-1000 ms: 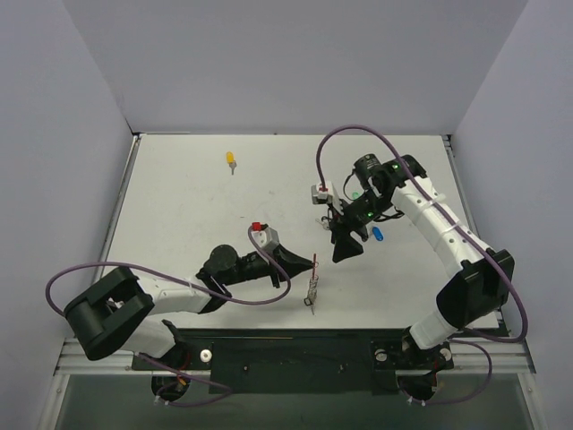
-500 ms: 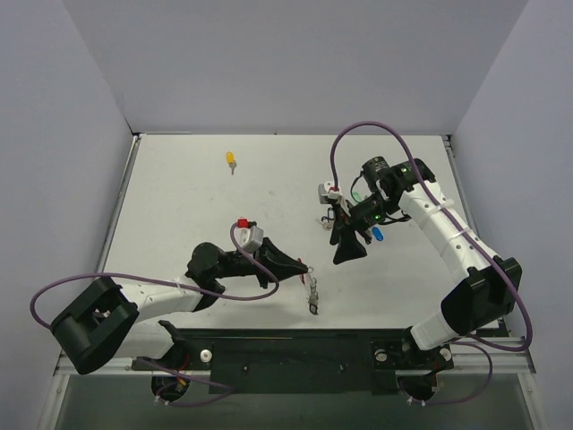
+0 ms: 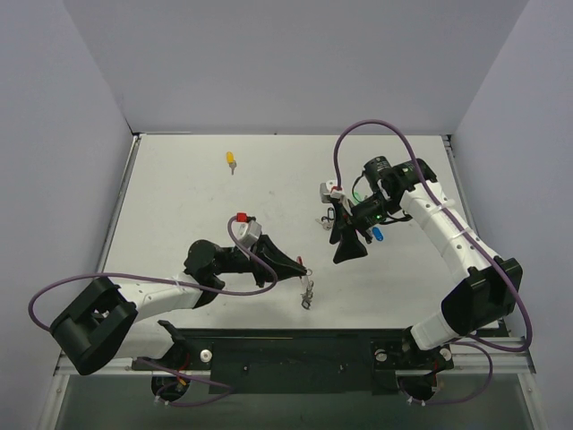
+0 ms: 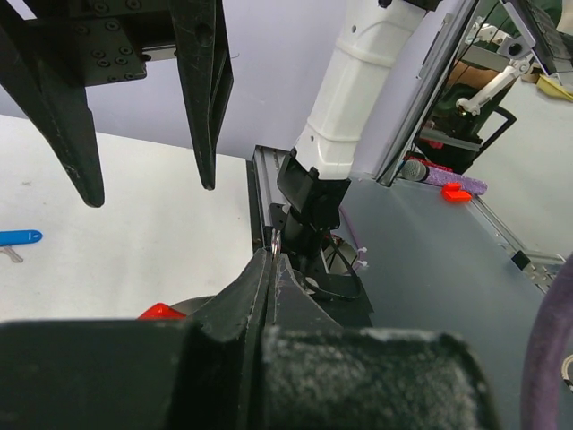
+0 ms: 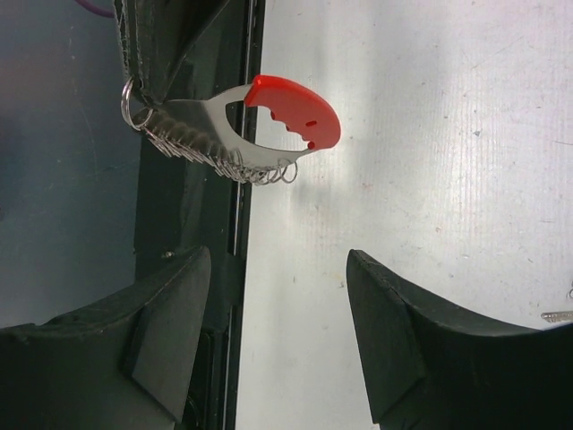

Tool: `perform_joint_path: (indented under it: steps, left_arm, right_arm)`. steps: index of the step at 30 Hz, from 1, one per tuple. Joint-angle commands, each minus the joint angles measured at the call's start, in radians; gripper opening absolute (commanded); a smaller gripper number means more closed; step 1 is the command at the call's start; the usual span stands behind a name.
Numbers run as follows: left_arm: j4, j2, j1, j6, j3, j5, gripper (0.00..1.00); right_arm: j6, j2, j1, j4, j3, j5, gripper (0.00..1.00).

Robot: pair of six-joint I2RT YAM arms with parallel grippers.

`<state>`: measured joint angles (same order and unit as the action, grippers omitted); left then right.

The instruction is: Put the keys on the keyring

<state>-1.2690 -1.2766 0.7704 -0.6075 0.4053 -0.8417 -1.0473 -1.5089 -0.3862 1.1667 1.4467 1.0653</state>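
We see the keyring (image 5: 215, 125), one end hidden in the clamped left gripper (image 3: 305, 270), ahead of the wide, empty right gripper (image 5: 277, 260).

R gripper (image 5: 277, 264) sits at the bottom of view w/ two dark fingers (image 5: 170, 345) spread wide, nothing btwn them but white table (image 5: 430, 134). Keyring (image 5: 206, 121) is up top-left, lying across the table's edge: red curved section (image 5: 300, 106) is over the white top, silver end over the black edge strip (image 5: 242, 233). A row of small silver rings (image 5: 260, 172) dangles along its lower side. L gripper (image 5: 143, 94) comes in from the top-left corner, jaws pinched on the keyring's silver end. Grey floor (image 5: 63, 179) lies beyond the strip. Thin silver bit (image 5: 557, 315) at far right, too little visible to ID.
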Motion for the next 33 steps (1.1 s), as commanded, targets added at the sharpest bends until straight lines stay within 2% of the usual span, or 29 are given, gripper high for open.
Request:
perform_joint_path:
  steps: [1, 10, 17, 19, 20, 21, 22, 23, 24, 27, 30, 33]
  left_arm:
    - [-0.133, 0.008, -0.005, -0.025, 0.052, -0.023, 0.0]
    - [-0.078, 0.032, -0.016, 0.014, 0.05, -0.02, 0.0]
    - [0.19, 0.126, -0.057, 0.141, 0.073, 0.022, 0.0]
    - [0.249, 0.164, -0.082, 0.172, 0.075, 0.03, 0.0]
    - [0.266, 0.195, -0.103, 0.184, 0.073, 0.044, 0.0]
    - [0.317, 0.21, -0.114, 0.19, 0.075, 0.044, 0.0]
    - [0.341, 0.239, -0.137, 0.207, 0.078, 0.044, 0.0]
    - [0.397, 0.258, -0.147, 0.215, 0.081, 0.041, 0.0]
    - [0.458, 0.29, -0.169, 0.23, 0.086, 0.033, 0.0]
    - [0.569, 0.35, -0.204, 0.267, 0.105, 0.013, 0.0]
    - [0.744, 0.413, -0.237, 0.355, 0.139, -0.026, 0.0]
    - [0.841, 0.46, -0.249, 0.458, 0.142, -0.02, 0.0]
  right_arm:
    - [-0.028, 0.038, 0.007, 0.039, -0.016, 0.051, 0.57]
    - [-0.059, 0.045, 0.024, 0.037, -0.032, 0.058, 0.58]
    - [-0.111, 0.05, 0.115, 0.013, -0.061, 0.041, 0.57]
    - [-0.027, 0.065, 0.176, -0.074, -0.083, 0.019, 0.57]
    - [0.142, 0.079, 0.216, -0.131, -0.097, -0.01, 0.57]
    - [0.235, 0.094, 0.231, -0.279, -0.129, -0.078, 0.56]
    - [0.421, 0.123, 0.263, -0.359, -0.152, -0.138, 0.56]
    - [0.481, 0.137, 0.274, -0.449, -0.189, -0.242, 0.57]
    - [0.536, 0.159, 0.297, -0.475, -0.206, -0.279, 0.57]
    - [0.567, 0.161, 0.34, -0.515, -0.252, -0.405, 0.58]
    - [0.643, 0.103, 0.385, -0.516, -0.221, -0.519, 0.57]
    - [0.676, 0.038, 0.425, -0.516, -0.19, -0.568, 0.52]
